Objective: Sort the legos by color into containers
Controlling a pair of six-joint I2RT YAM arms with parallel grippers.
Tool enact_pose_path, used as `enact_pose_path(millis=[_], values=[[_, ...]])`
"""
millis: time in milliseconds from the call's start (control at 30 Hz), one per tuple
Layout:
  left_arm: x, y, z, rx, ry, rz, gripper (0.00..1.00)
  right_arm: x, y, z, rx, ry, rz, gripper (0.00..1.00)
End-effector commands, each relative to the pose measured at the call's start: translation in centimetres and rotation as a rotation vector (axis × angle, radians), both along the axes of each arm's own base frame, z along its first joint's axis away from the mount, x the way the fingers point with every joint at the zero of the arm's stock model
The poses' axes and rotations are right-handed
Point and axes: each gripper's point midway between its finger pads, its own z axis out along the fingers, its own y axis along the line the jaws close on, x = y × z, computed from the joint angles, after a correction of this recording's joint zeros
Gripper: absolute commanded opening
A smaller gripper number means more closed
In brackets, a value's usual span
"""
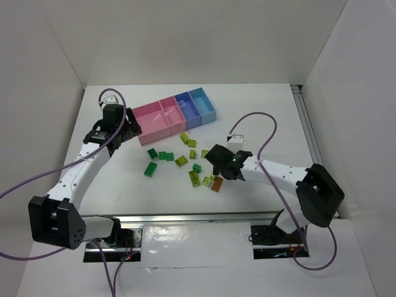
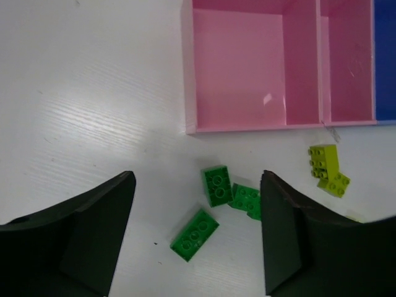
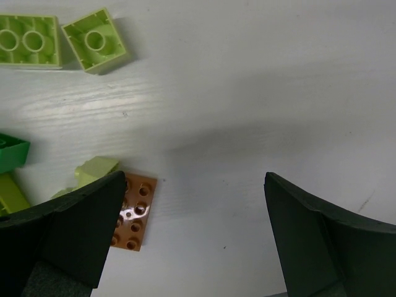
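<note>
Left gripper (image 2: 197, 185) and right gripper (image 3: 195, 185) both gape with nothing held, so I judge sorting not yet begun: the legos (image 1: 181, 161) lie scattered on the bench (image 1: 272, 124) near the containers (image 1: 162, 129), which look empty.

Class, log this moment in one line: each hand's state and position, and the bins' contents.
left hand open above dark green bricks | right hand open beside orange brick | pink bins empty
</note>
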Motion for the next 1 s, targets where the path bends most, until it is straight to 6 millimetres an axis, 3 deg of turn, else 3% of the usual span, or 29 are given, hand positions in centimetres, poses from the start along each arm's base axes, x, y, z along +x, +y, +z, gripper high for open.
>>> enact_pose_path(millis=[0, 67, 100, 233, 300, 433, 533, 667, 767, 967], values=[[-1.2, -3.8, -0.3, -0.108, -0.01, -0.115, 0.8, 1.1, 2.4, 2.8, 0.151, -0.113, 0.071, 1.0], [-1.9, -6.5, -1.2, -0.138, 0.015, -0.16, 0.76, 1.3, 2.7, 3.2, 0.18, -0.147, 0.099, 1.0], [-2.4, -7.0, -2.9, -0.129, 0.072, -0.152, 0.73, 1.5, 3.0, 4.4, 0.208, -0.18, 0.107, 1.0], [-3.9, -9.1, -6.9, -0.089, 0.215, -0.11, 0.67, 2.0, 2.7, 5.6, 0.211, -0.227, 0.096, 1.0], [-4.3, -9.4, -8.2, -0.098, 0.254, -0.049, 0.57, 1.9, 2.1, 5.8, 0.183, -0.225, 0.085, 1.0], [-4.5, -8.3, -10.4, -0.099, 0.312, 0.027, 0.53, 1.2, 1.3, 6.2, 0.157, -0.214, 0.074, 1.0], [-5.2, -7.4, -12.2, -0.075, 0.377, 0.034, 0.68, 0.5, 0.4, 6.2, 0.161, -0.217, 0.054, 1.0], [-5.4, -7.8, -14.2, -0.048, 0.442, -0.028, 0.89, 0.2, -0.3, 5.8, 0.169, -0.224, 0.029, 1.0], [-6.0, -8.0, -16.2, -0.045, 0.52, -0.051, 0.97, -0.1, -0.9, 5.0, 0.141, -0.203, -0.016, 1.0], [-6.3, -8.4, -18.6, -0.009, 0.575, -0.078, 0.97, 0.0, -0.8, 4.8, 0.126, -0.177, -0.036, 1.0]])
